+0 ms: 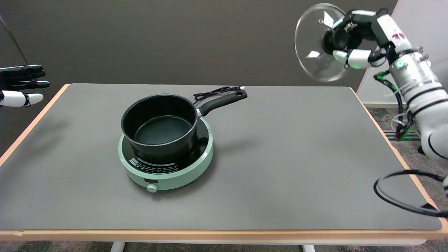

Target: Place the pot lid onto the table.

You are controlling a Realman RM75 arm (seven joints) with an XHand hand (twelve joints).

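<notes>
The glass pot lid point(311, 66) is up in the air at the upper right, tilted almost on edge, well above the table's far right corner. My right hand point(353, 42) grips its black knob point(334, 39), fingers wrapped around it from the right. The black pot point(159, 126) stands uncovered on a mint-green induction cooker point(168, 164) left of the table's middle, its handle point(224, 101) pointing to the far right. The grey table point(297, 157) lies below the lid.
A black power cord point(213, 92) lies behind the pot. A black cable loop point(406, 190) hangs over the table's near right edge. The idle left hand point(21, 85) hovers at the far left. A white panel point(420, 24) stands behind my right arm.
</notes>
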